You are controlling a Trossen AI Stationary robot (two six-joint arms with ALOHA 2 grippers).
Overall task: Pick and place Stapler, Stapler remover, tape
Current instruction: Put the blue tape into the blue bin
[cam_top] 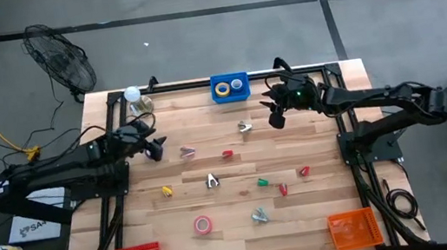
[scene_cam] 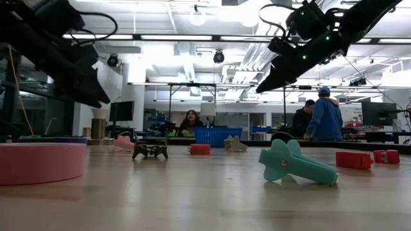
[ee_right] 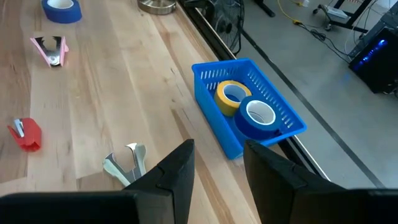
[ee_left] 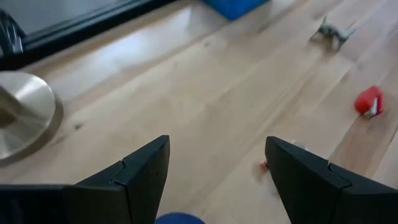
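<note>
Low view: the pink tape roll (scene_cam: 40, 162) is cut off by the left edge. Left wrist view: a blue object (ee_left: 179, 218) shows only as a sliver at the bottom edge, possibly tape. The small red item (ee_left: 264, 165) there is largely hidden behind one finger (ee_left: 311, 180); identity undetermined.

Blue basket (ee_right: 214, 115) holds yellow tape (ee_right: 229, 98) and blue tape (ee_right: 258, 117); empty hand (ee_right: 217, 163) hovers near.

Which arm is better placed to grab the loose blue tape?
Left. The left gripper hangs open just above the blue tape; the right gripper sits across the table beside the blue bin.
</note>
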